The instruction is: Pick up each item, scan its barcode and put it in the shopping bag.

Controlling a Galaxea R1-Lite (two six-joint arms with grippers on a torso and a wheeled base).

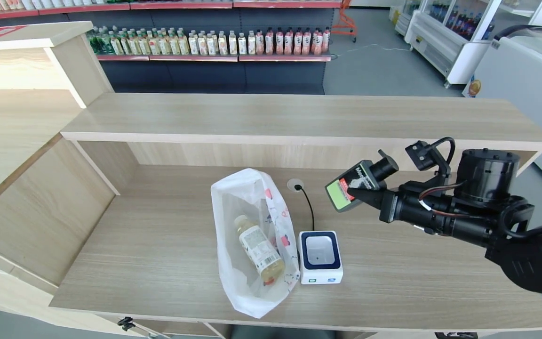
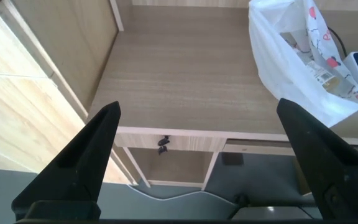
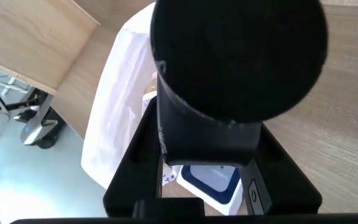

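Black-capped bottle (image 3: 238, 62) pinched in jaws of right gripper (image 1: 353, 189), above scanner (image 1: 320, 272) beside shopping bag (image 1: 232, 200); left gripper (image 2: 199, 109) spread wide.

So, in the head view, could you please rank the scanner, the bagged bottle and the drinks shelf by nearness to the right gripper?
1. Scanner, on the counter below the right gripper.
2. Bottle, inside the bag, farther left.
3. Drinks shelf, beyond the counter.

Little can be read: the bottle (image 1: 364, 175) clamped in the right gripper (image 1: 352, 190) bears white lettering, mostly too small.
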